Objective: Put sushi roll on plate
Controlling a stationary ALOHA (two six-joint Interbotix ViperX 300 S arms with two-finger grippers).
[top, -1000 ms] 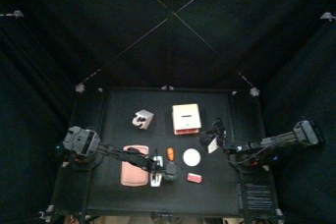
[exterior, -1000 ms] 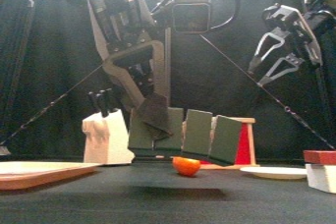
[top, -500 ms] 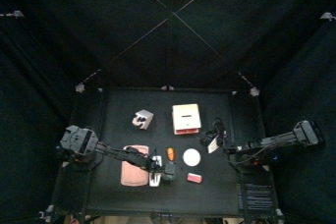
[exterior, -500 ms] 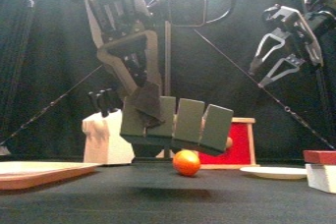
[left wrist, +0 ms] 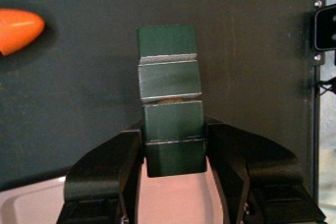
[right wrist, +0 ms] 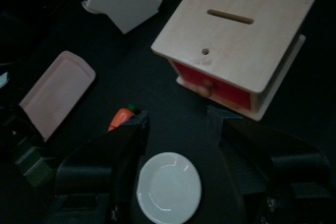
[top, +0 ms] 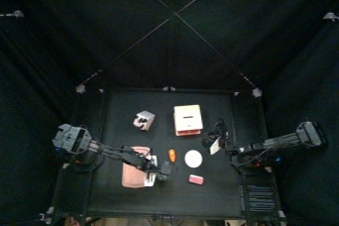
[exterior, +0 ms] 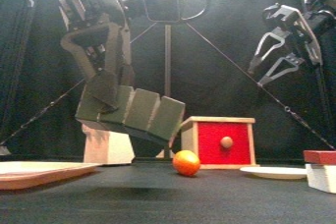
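the left wrist and front views show the left gripper clamped on the sushi roll above the table.

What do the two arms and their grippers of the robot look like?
Both arms are black, built from blocky links with black cables looping above them. The left gripper has two broad, rounded matte black jaws. The right gripper has similar broad black jaws, with some pale metal parts near its wrist. No markings are readable.
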